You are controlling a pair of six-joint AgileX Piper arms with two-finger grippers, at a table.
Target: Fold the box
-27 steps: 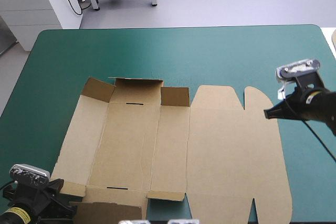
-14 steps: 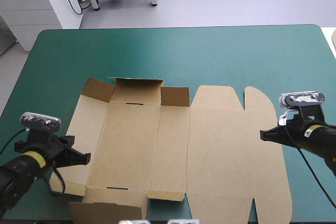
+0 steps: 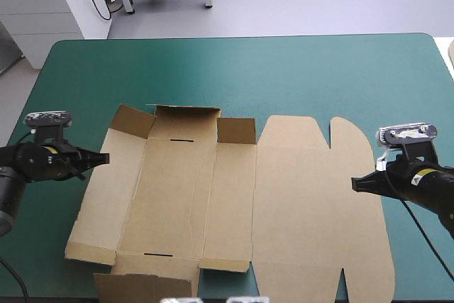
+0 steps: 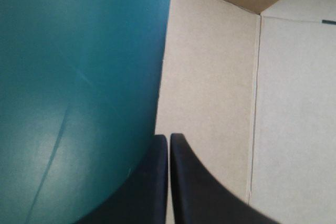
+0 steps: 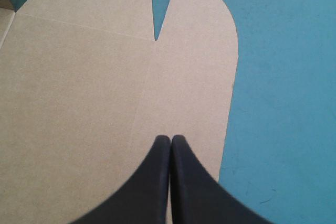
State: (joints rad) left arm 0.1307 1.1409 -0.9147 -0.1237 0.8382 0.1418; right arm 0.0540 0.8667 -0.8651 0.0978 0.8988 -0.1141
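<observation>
a: where does the box [image 3: 234, 196] lie?

b: on the table [image 3: 234, 69], in its near half; a brown sheet spread almost flat on the teal-green cover; its near edge runs down to the bottom of the high view.

a: does anything stand up on it?

b: three flaps [image 3: 186, 124] along the far edge of its left part are raised; a thin slot [image 3: 182, 139] shows just under the middle one; the small flaps on the near side look slightly lifted too; the right part lies flat, and at its far right corner there is a rounded tab [image 3: 345, 133] with a narrow notch beside it.

a: and the left gripper [image 3: 105, 156]?

b: it reaches in from the table's left side and points at the box's left edge; its black fingers are pressed together into one point; in its own wrist view the tips sit right on the line where the board meets the cover; whether they touch the board, i cannot tell.

a: the right gripper [image 3: 356, 184]?

b: it is over the box's right margin, well apart from the other; its fingers also meet in a single pointed arch; its wrist view shows the tips above the board just inside the right edge, the rounded tab ahead of them and bare cover beside.
</observation>
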